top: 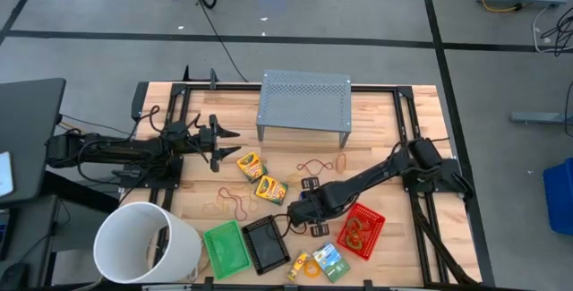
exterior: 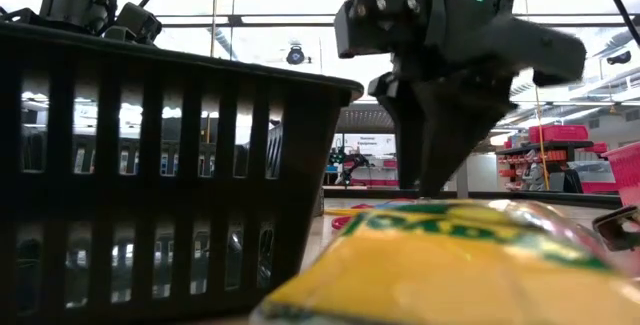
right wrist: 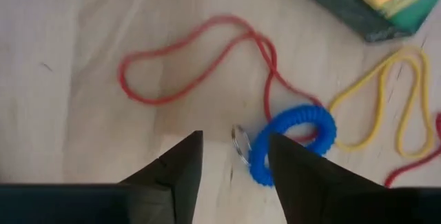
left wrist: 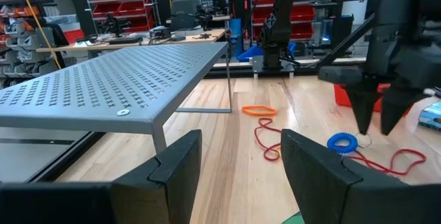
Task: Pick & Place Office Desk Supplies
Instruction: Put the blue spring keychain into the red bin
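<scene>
Blue coil ring point(right wrist: 293, 141) lies on the wooden surface point(top: 376, 130) directly under the right hand point(right wrist: 234, 156), whose fingers stand apart, one tip beside the ring's small metal loop. A red rubber band point(right wrist: 200, 58) and a yellow one point(right wrist: 386, 107) lie touching the ring. In the high view this hand point(top: 300, 212) hangs near the front middle of the surface, between the black mesh tray point(top: 266, 242) and the red mesh tray point(top: 361, 231). Two crayon boxes point(top: 260, 176) sit just beyond it, the green tray point(top: 226, 249) by the front edge. The left hand point(top: 218, 142), fingers apart, waits near the left edge, facing the grey stand point(top: 304, 103).
</scene>
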Available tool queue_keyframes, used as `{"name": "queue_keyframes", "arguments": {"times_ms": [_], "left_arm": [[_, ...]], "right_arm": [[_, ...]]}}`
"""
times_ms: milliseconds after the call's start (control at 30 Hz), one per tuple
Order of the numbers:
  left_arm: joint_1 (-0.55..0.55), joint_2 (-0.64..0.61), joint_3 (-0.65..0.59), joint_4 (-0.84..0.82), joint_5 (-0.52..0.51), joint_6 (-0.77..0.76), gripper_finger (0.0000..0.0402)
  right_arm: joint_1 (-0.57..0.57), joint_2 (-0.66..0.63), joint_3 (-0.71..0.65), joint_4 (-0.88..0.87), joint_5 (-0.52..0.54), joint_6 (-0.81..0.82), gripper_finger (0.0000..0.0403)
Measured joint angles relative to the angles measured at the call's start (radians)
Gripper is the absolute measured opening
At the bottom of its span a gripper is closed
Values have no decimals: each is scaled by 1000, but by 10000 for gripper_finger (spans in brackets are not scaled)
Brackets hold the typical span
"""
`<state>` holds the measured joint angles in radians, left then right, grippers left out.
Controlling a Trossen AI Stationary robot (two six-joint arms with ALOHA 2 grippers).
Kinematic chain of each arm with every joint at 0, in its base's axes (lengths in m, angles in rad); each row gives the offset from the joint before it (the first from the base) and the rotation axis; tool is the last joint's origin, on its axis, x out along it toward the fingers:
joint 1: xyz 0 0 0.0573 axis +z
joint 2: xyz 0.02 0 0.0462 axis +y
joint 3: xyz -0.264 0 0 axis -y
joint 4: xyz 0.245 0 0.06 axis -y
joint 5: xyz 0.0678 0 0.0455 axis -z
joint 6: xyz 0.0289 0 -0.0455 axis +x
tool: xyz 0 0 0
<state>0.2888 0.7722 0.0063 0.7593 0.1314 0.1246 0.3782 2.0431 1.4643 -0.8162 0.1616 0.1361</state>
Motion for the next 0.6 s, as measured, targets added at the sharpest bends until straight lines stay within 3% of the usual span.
{"name": "queue_keyframes", "arguments": {"times_ms": [333,600], "left_arm": [[0,0,0,0,0,6,204],[0,0,0,-2,0,6,204]], "right_arm": [[3,29,0,-3,91,-23,130],[19,29,0,-13,95,-38,12]]}}
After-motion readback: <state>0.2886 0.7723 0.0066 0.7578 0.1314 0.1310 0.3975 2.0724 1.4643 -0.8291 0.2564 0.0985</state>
